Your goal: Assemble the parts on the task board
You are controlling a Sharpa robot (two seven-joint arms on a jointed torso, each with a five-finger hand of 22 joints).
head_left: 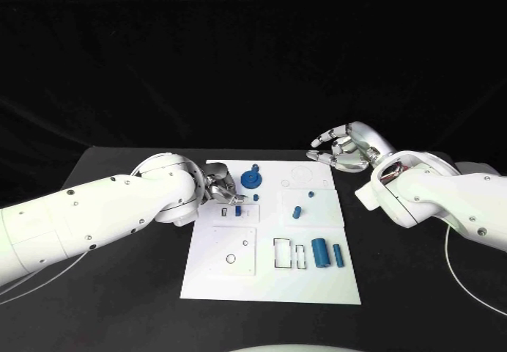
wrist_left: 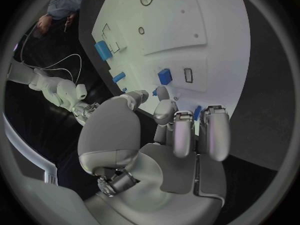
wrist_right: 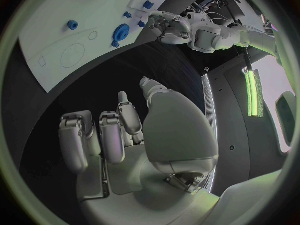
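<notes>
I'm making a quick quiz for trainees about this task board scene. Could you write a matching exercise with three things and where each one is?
Things:
1. left robot hand
2. right robot hand
3. large blue cylinder

Places:
A. off the task board's far right corner
B. near part of the board, beside rectangular outlines
C. over the board's left edge, near the blue gear

Pairs: 1-C, 2-A, 3-B

My task board (head_left: 217, 275) glares bright white against a dark table and black backdrop; my wrist views bend straight edges, darkening at the rims; a green light strip (wrist_right: 252, 92) glows beside my right hand (wrist_right: 125, 135).
</notes>
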